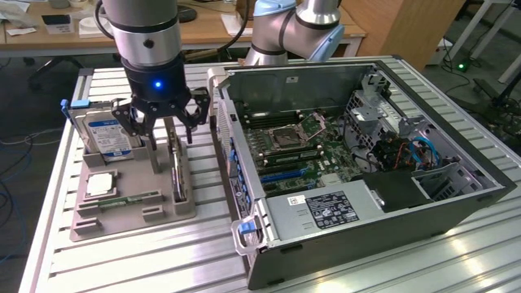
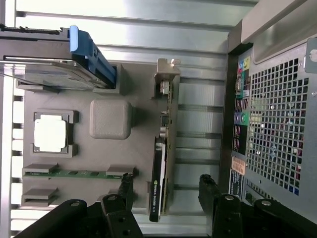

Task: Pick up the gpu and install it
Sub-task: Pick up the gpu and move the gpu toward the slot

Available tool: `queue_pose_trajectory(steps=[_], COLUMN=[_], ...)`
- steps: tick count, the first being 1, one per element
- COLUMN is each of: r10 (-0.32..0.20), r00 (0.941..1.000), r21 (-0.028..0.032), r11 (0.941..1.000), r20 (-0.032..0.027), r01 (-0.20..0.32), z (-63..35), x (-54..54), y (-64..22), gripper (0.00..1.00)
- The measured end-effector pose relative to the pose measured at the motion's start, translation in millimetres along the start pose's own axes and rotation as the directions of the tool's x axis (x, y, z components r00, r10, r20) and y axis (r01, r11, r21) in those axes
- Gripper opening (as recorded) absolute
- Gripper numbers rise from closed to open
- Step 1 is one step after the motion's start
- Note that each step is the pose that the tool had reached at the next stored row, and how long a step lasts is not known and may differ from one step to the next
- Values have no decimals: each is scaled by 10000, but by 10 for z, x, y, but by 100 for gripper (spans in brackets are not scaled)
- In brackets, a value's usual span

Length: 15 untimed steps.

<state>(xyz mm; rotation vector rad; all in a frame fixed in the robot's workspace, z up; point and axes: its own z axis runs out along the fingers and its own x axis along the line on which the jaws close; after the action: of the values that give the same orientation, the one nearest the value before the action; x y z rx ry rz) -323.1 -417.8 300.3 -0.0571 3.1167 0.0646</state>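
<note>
The gpu [image 1: 177, 166] stands on edge in a slot of the grey holder tray [image 1: 134, 217], a thin dark card with a silvery bracket at one end. My gripper [image 1: 165, 131] hangs directly over it, open, one finger on each side of the card and not touching it. In the wrist view the gpu [image 2: 159, 173] runs between my black fingertips [image 2: 126, 184], with its bracket [image 2: 167, 79] at the far end. My gripper [image 2: 167, 191] holds nothing.
The tray also carries a hard drive [image 1: 110, 137] with a blue-white label, a processor chip [image 1: 99, 183] and a green memory stick [image 1: 130, 198]. The open computer case [image 1: 456, 204] lies close on the exterior view's right, its motherboard [image 1: 301, 146] exposed. A desk stands behind.
</note>
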Motion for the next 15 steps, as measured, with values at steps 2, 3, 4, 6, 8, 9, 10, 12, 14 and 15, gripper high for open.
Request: queue_pose_trajectory(steps=[2, 3, 4, 6, 8, 9, 10, 12, 14, 15], r10=[-17, -18, -18, -18, -18, -18, -18, -18, -18, -18], r00=[10000, 10000, 10000, 10000, 10000, 10000, 10000, 10000, 10000, 10000], r21=[-1, -1, 0, 0, 0, 0, -1, 0, 0, 0], r11=[10000, 10000, 10000, 10000, 10000, 10000, 10000, 10000, 10000, 10000], r20=[1, 0, -1, -1, -1, -1, 0, -1, -1, -1], r01=[17, 18, 18, 18, 18, 18, 18, 18, 18, 18], z=[9, 12, 17, 27, 35, 40, 46, 59, 73, 79], x=[3, 4, 5, 5, 5, 5, 5, 6, 6, 6], y=[-6, -7, -7, -8, -8, -9, -9, -10, -10, -11], gripper=[65, 65, 65, 65, 65, 65, 65, 65, 65, 65])
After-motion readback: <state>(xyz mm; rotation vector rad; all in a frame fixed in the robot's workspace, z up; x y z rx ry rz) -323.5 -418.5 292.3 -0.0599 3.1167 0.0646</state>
